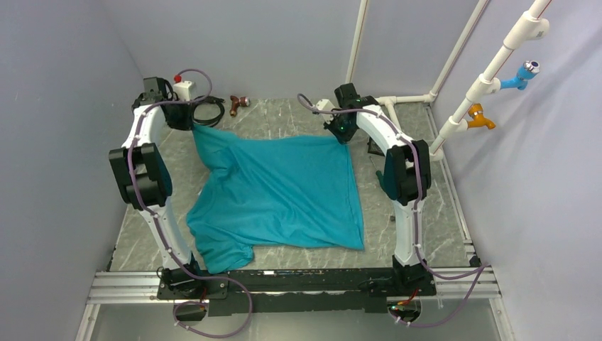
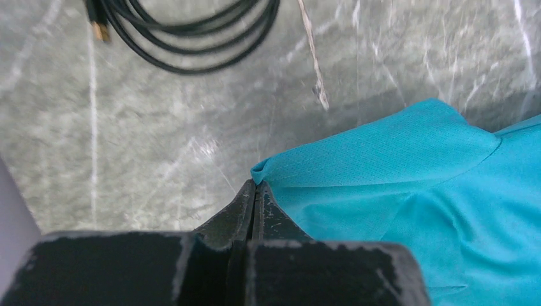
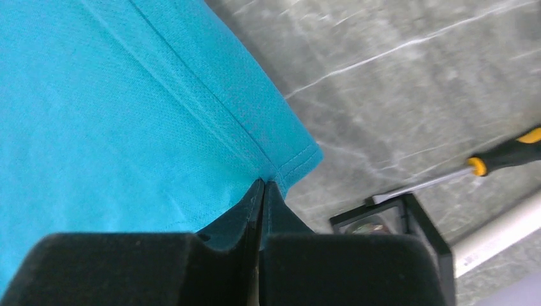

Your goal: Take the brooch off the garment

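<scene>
Our left gripper (image 2: 255,194) and right gripper (image 3: 263,191) are closed on far corners of the soft, limp teal-blue t-shirt (image 1: 284,192) spread across the grey table (image 1: 298,117). We judge the hems give firm hold. We cannot see the brooch.

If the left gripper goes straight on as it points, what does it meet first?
Probably the table, just past the garment corner the left gripper pinches; the black cable lies farther. Depth unclear.

Robot lab cell, grey partition walls (image 1: 64,85), aluminium frame rail (image 1: 121,288), white pipes (image 1: 504,57)
</scene>
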